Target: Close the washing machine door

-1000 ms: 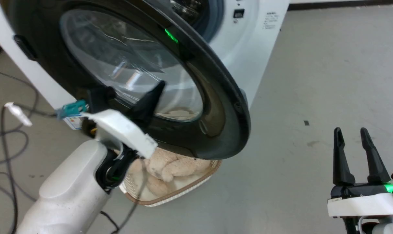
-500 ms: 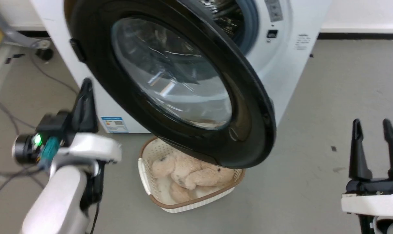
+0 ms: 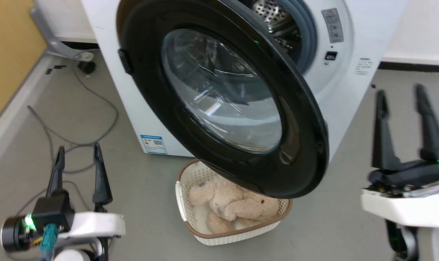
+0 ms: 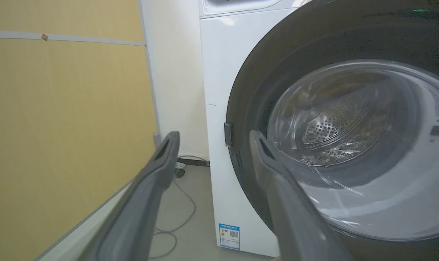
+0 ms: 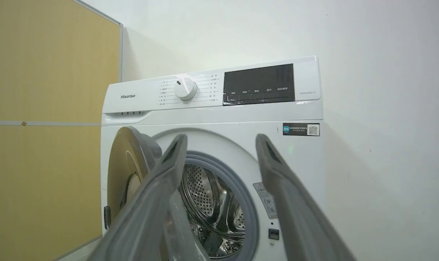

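Withdrawn from the wide-open door (image 3: 223,101), the left hand (image 3: 78,150) now rests fingers apart, like the right hand (image 3: 399,90); a glancing push could slip off and leave it ajar.

The washing machine door (image 3: 223,98) hangs open over a basket (image 3: 180,198), left end effector (image 3: 78,148) and right end effector (image 3: 399,90) both spread.

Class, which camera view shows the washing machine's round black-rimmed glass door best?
The head view: the round black-rimmed glass door appears nearly whole, rim and window, swung open. The left wrist view shows its left rim and window, cropped at the right. The right wrist view shows it edge-on.
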Motion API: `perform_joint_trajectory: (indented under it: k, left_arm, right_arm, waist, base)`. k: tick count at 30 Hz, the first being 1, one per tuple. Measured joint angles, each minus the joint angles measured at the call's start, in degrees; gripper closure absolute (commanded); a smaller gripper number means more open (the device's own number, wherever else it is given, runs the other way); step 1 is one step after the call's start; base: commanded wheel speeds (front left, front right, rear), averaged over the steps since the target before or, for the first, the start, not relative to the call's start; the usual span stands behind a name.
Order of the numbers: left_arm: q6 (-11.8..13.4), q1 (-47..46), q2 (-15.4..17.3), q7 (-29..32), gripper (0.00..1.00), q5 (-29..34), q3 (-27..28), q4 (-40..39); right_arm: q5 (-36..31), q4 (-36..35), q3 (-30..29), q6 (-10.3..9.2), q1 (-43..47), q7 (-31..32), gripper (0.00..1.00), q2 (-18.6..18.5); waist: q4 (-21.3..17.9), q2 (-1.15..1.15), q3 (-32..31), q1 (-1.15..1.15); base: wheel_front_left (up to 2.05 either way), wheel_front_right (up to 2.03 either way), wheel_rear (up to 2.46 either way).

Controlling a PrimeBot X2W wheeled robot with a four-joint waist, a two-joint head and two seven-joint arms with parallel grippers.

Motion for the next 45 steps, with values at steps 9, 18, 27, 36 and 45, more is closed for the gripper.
perform_joint_trajectory:
  k: [9,18,27,36,45]
  left_arm:
    - [-6.2,5.6,-5.2,0.0,0.00,3.9,3.5,-2.2]
    - [-11.7,6.6,-9.2,0.0,0.00,6.6,4.8,-1.0]
    - [-14.2,6.0,-11.9,0.0,0.00,8.6,6.8,-0.4]
    - [-15.4,3.0,-13.5,0.0,0.00,9.9,7.6,-0.6]
    - [-16.2,-1.6,-14.4,0.0,0.00,10.4,7.1,-1.0]
  right_arm:
    - [0.8,-2.3,13.7,0.00,-1.9,0.0,1.00,-4.6]
    - [0.9,5.6,24.2,0.01,-1.3,0.0,1.00,-13.9]
    - [1.5,16.3,23.5,0.01,0.5,0.0,1.00,-16.2]
    - [1.6,21.7,15.9,0.19,-3.0,0.0,1.00,-13.8]
    - [0.0,25.9,8.2,0.16,-10.1,0.0,1.00,-12.4]
  waist:
    - [2.9,0.00,-1.4,0.00]
    - [4.4,0.00,-1.1,0.00]
    - [4.3,0.00,1.6,0.00]
    - [3.6,0.00,6.6,0.00]
    - [3.5,0.00,12.6,0.00]
  base:
    - [0.00,0.00,0.00]
    - [0.00,0.00,0.00]
    - [0.00,0.00,0.00]
    - [0.00,0.00,0.00]
    - [0.00,0.00,0.00]
